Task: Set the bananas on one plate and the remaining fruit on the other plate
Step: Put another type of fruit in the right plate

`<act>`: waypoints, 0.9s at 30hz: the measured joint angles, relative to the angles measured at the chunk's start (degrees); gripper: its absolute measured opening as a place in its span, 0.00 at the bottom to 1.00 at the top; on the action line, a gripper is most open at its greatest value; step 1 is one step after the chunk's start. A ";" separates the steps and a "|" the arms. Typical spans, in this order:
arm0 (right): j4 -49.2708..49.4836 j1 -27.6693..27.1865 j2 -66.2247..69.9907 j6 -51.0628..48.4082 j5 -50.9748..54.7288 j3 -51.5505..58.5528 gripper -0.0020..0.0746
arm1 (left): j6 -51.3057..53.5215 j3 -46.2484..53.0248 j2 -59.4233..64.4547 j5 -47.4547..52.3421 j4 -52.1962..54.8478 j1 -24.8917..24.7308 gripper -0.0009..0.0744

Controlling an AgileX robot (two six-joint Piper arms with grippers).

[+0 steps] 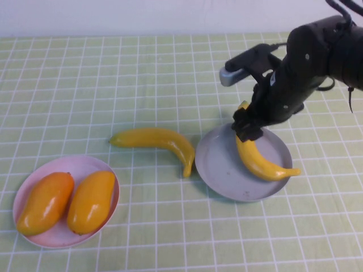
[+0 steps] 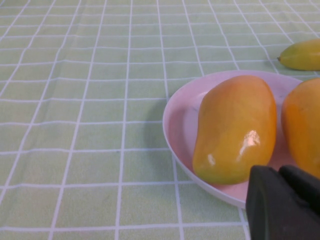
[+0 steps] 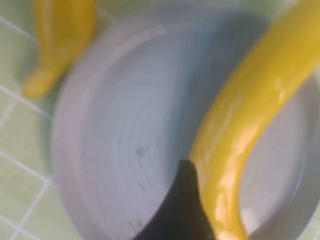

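Note:
One banana [image 1: 258, 161] lies in the grey-blue plate [image 1: 221, 170], its tip reaching over the rim. My right gripper [image 1: 248, 129] hovers over that banana's far end, open. In the right wrist view one dark finger [image 3: 182, 200] stands beside the banana [image 3: 250, 100], with bare plate [image 3: 130, 125] on the other side. The second banana [image 1: 156, 139] lies on the cloth just left of the plate. Two orange-yellow fruits [image 1: 46, 202] [image 1: 92, 201] rest side by side in the pink plate [image 1: 62, 245]. My left gripper [image 2: 280, 172] is shut and empty near the pink plate's rim [image 2: 180, 125].
A green checked cloth [image 1: 113, 73] covers the whole table. The right arm [image 1: 306, 62] reaches in from the far right. The left arm is outside the high view.

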 joint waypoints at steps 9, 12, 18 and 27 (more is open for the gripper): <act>10.42 6.55 1.26 -18.15 -9.98 -3.72 0.74 | 0.00 0.00 0.00 0.00 0.00 0.00 0.01; 16.35 8.29 4.90 -25.06 -14.53 -4.87 0.74 | 0.00 0.00 0.00 0.00 0.00 0.00 0.01; 18.16 8.89 13.36 -28.65 -17.17 -8.25 0.74 | 0.00 0.00 0.00 0.00 0.00 0.00 0.01; 18.28 8.89 19.30 -28.83 -17.79 -11.96 0.72 | 0.00 0.00 0.00 0.00 0.00 0.00 0.01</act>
